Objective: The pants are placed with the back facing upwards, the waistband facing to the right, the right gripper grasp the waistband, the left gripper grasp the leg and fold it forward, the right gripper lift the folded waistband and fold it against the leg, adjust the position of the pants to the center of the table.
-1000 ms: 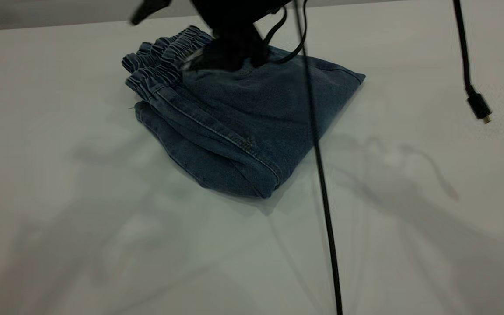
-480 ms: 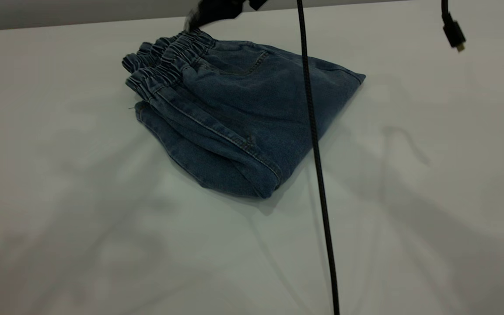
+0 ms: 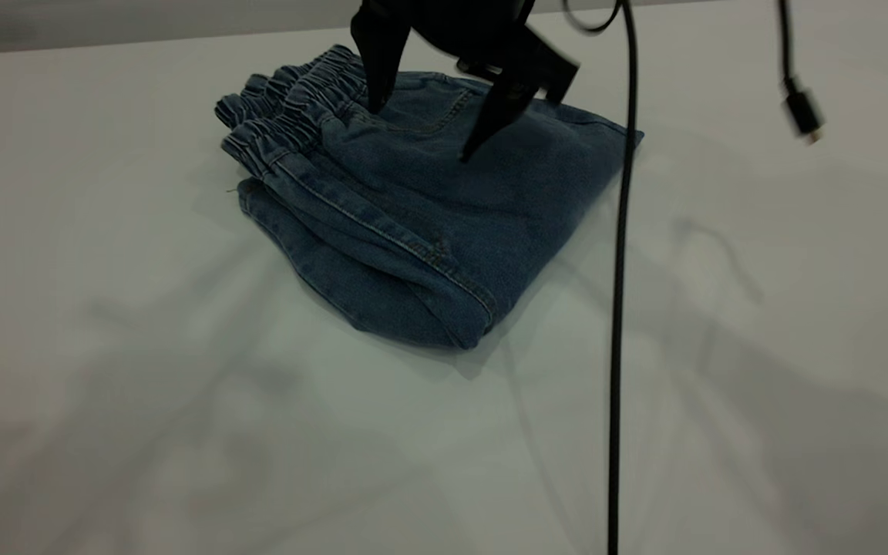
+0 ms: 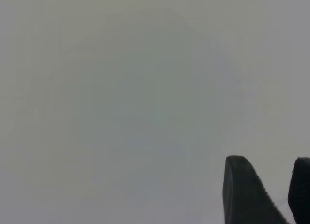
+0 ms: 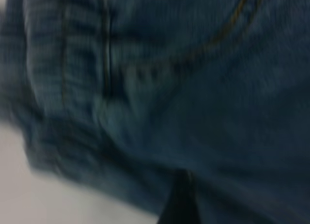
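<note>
The pants (image 3: 428,208) lie folded into a compact blue denim bundle on the table (image 3: 182,432), back of centre. Their gathered waistband (image 3: 290,116) is stacked at the bundle's far left end. The printed leg is hidden inside the fold. My right gripper (image 3: 421,132) hangs open just above the pants behind the waistband, one fingertip by the elastic and the other over the pocket seam. In the right wrist view the denim (image 5: 193,103) fills the picture, with one dark finger (image 5: 181,202) showing. My left gripper (image 4: 278,185) is over bare table, open and holding nothing.
A black cable (image 3: 617,308) hangs down in front of the pants' right corner. A second cable ending in a plug (image 3: 802,112) dangles at the upper right. White tabletop surrounds the bundle on all sides.
The right gripper hung higher a second ago, partly out of view, and has come down over the pants with fingers spread. Both cables swung; the pants did not move.
</note>
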Tool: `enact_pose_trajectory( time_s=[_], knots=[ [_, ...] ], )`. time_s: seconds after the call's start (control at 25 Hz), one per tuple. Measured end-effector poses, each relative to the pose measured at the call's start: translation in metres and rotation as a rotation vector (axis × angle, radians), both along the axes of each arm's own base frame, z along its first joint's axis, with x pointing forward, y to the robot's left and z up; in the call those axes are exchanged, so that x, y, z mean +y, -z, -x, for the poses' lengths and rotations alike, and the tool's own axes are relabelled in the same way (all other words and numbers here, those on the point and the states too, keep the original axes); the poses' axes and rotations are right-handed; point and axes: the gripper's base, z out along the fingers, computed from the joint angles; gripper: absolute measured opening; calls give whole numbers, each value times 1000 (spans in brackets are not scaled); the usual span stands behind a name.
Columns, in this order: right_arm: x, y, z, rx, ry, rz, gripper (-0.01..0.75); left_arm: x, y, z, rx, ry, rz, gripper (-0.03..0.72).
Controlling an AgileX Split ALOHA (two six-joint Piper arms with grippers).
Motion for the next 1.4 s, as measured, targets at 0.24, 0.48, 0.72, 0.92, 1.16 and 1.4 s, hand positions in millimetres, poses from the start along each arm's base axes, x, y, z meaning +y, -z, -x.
enact_pose_trajectory(
  time_s=[0.24, 0.48, 0.72, 0.92, 1.16, 1.4],
  knots=[
    [19, 17, -17, 23, 196, -203, 495, 0, 0, 0, 1, 0, 1, 244],
    [52, 38, -2, 184, 237, -351, 494, 0, 0, 0, 2, 0, 1, 244],
    [60, 73, 6, 286, 296, -368, 494, 0, 1, 0, 7, -2, -2, 244],
    [59, 74, 4, 273, 306, -369, 494, 0, 1, 0, 10, -3, -3, 244],
    [56, 76, 8, 281, 225, -315, 493, 1, 0, 1, 7, -4, -1, 244],
    [50, 79, 23, 329, -6, -192, 489, 4, -6, 8, -20, -1, 10, 244]
  ],
)
